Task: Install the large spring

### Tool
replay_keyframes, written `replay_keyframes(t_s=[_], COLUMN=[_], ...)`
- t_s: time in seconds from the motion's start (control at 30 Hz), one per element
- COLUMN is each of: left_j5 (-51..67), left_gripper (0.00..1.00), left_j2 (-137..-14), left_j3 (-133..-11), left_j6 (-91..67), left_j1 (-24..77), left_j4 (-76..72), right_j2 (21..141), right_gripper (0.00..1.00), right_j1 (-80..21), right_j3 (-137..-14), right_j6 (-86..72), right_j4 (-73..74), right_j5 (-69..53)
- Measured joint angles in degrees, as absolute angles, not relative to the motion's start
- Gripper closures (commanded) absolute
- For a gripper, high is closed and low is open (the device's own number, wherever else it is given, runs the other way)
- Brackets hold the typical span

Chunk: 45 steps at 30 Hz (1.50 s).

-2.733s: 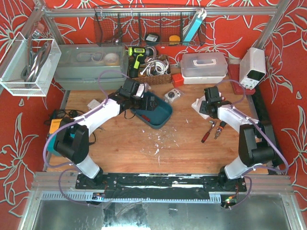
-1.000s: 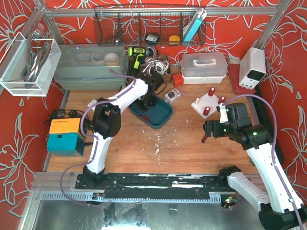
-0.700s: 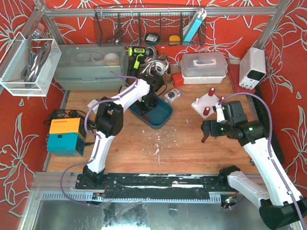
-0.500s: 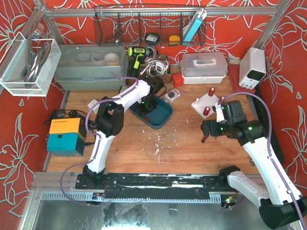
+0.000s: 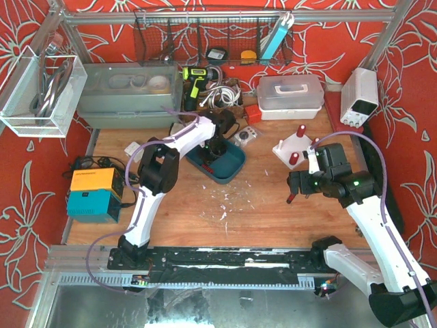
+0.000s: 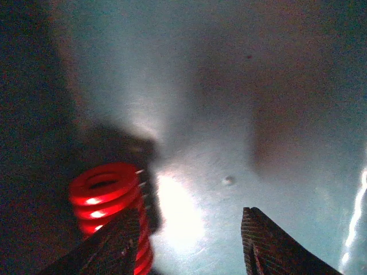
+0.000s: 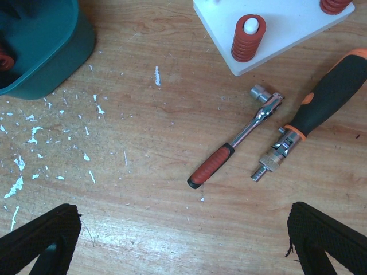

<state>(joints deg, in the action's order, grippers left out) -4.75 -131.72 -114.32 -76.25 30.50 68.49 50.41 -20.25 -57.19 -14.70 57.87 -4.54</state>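
I get a dim, blurry left wrist view, red spring [image 6: 105, 192] lower coils hidden, teal tray [image 7: 49, 48] cropped top-left in right wrist view

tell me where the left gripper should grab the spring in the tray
Across the coils at mid-length, coming straight down from above. The spring lies on its side in the tray, its open ring facing the wrist camera, so its round sides are free to pinch. It sits by one finger of the open left gripper, so centre over it first.
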Motion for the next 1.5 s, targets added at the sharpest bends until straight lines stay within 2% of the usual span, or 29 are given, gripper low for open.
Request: replay_keyframes(t_s=[0.23,0.47,0.63,0.93,1.5], left_j5=[-5.63,-7.79,-7.99,-5.80,-2.15], left_gripper=[0.47,0.43,0.42,0.36,0.35], left_j2=[-132.00,-133.05,-133.01,-132.79,-132.38], left_j3=[-109.73,-118.52,-122.93,-117.23,-114.41], left_j6=[-77.36,-76.31,-77.60,-79.24,-80.07], left_j1=[30.68,30.35,30.04,30.70,30.98], left_j4=[61.98,61.63,67.35,73.10,74.39], right_j2=[50.15,49.06,48.66,48.62,48.62], right_gripper=[0.01,0.01,0.01,0.01,0.01], right_j1=[-20.25,-20.25,-20.25,-20.25,-20.25], right_j3=[-57.39,-57.49,-57.49,-57.49,-57.47], right_j6=[-14.72,-15.29,-15.75,-15.81,-15.79], right_j4=[58.19,58.54,58.54,58.52,58.48], right_j5=[-3.70,-3.46,-3.46,-3.51,-3.51])
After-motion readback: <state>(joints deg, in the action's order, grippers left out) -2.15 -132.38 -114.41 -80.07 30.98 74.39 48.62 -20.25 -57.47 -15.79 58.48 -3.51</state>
